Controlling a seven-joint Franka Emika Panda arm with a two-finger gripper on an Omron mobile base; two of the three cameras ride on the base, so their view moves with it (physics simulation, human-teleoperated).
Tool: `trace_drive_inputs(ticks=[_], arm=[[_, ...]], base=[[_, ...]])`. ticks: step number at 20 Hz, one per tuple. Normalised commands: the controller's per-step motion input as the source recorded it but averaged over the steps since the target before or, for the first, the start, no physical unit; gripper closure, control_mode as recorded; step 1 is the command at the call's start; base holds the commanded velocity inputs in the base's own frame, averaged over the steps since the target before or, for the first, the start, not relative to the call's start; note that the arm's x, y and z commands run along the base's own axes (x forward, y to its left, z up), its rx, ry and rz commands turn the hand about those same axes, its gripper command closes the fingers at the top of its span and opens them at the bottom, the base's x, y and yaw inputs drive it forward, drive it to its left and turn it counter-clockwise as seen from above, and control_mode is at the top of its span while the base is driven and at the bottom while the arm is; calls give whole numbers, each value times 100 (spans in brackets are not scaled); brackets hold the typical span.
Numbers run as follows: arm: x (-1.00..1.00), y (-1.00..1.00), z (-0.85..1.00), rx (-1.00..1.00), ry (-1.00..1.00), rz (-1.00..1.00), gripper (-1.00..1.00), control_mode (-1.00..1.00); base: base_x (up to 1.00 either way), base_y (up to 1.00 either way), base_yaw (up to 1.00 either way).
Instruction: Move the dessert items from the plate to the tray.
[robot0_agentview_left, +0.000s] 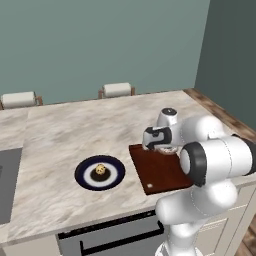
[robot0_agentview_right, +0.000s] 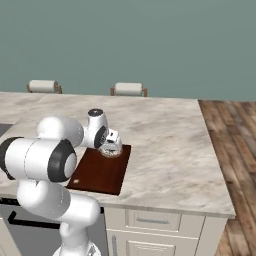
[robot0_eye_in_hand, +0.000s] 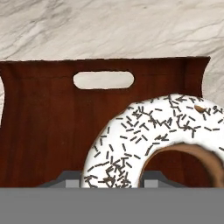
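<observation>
Gripper (robot0_agentview_left: 165, 148) clamped on a white-iced doughnut (robot0_eye_in_hand: 153, 135) with dark sprinkles, held low over the far end of the tray (robot0_agentview_left: 160, 172). Well off to its left, the small tan speckled dessert (robot0_agentview_left: 100, 170) sits on the navy plate (robot0_agentview_left: 82, 172), on the marble counter (robot0_agentview_left: 60, 135)

Wood-grained tray (robot0_eye_in_hand: 52, 127), veined marble counter (robot0_eye_in_hand: 109, 26), sprinkled donut (robot0_eye_in_hand: 144, 131).

My two base cameras look down from behind, sharing the counter (robot0_agentview_left: 75, 135); my hand camera sits close over the tray (robot0_eye_in_hand: 48, 131).
</observation>
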Motion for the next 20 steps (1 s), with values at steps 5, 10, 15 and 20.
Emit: trace_drive_inputs(ticks=[5,10,15,20], arm=[[-10,8,-31,0,0,-1,100,-100],[16,-3,-23,1,3,0,100,-100],[0,0,-19,1,2,0,100,-100],[0,0,-10,1,0,0,-100,-100]], base=[[0,0,0],[0,0,0],[0,0,0],[0,0,0]])
